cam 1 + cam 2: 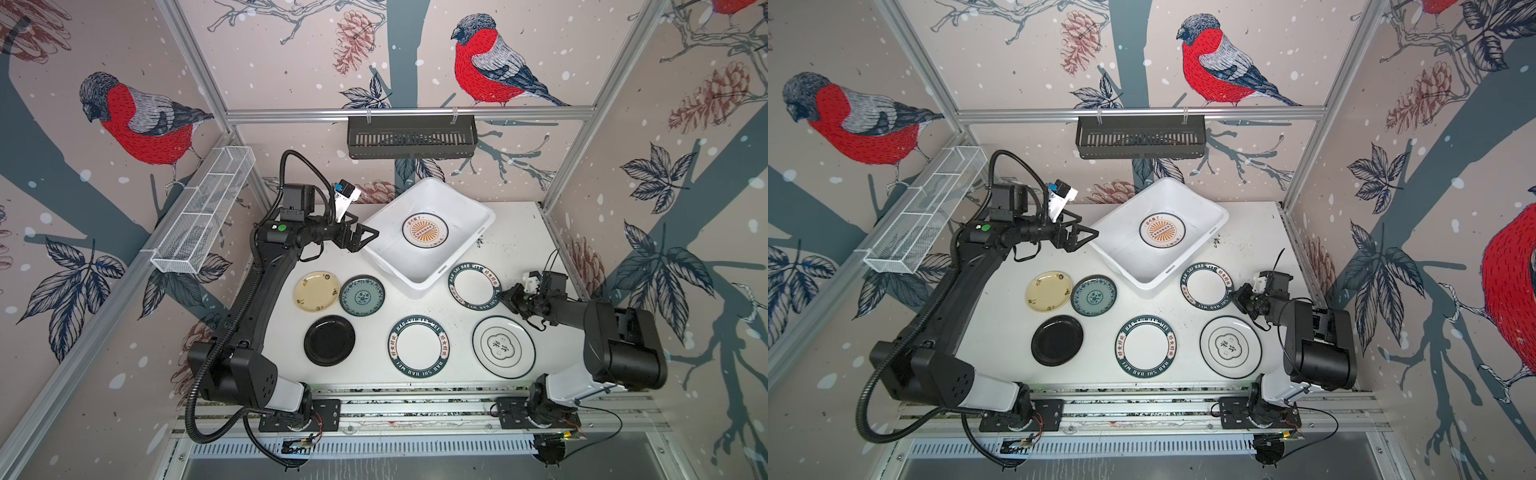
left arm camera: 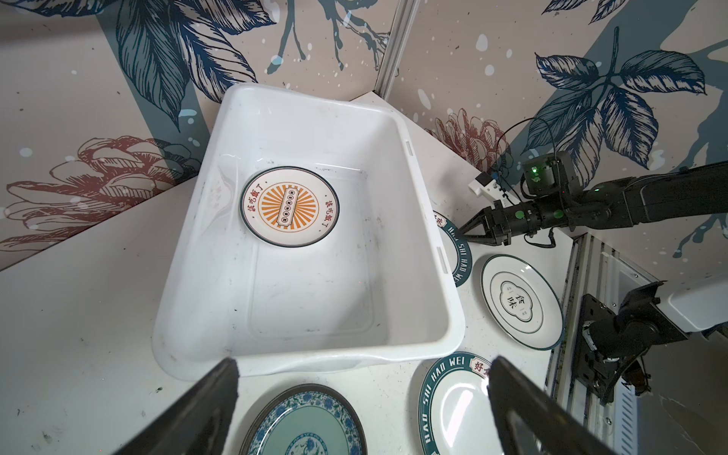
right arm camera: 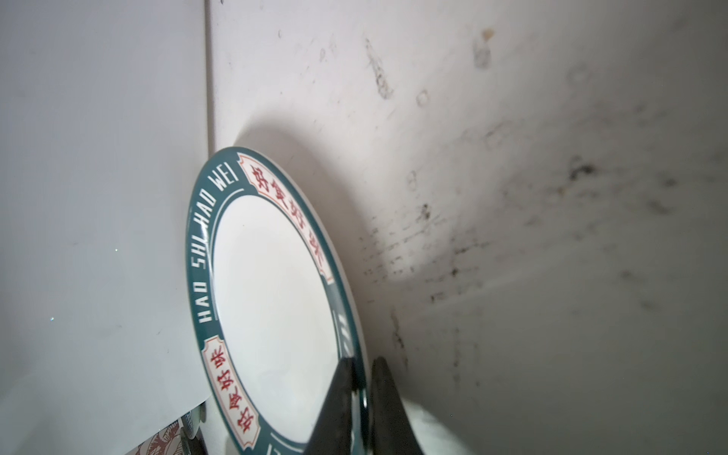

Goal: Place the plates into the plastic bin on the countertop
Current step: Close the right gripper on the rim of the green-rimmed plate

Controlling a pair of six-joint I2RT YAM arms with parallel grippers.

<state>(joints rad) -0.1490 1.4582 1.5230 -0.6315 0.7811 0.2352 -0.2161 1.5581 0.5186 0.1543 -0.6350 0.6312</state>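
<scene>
the right gripper (image 3: 363,360) is pinched tight on the dark rim of the lettered plate (image 1: 474,286), which sits on the countertop (image 1: 519,232) just beside the plastic bin (image 1: 386,259). the left gripper (image 1: 368,241) hangs spread wide, holding nothing, at the bin's left rim. 1 brown-patterned plate (image 1: 424,230) lies flat inside the bin.

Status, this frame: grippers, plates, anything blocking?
Left gripper open, beside white rectangular plastic bin. Right gripper shut on rim of round white dark-lettered plate. One round orange-sunburst plate binned. Nothing blocking.
</scene>
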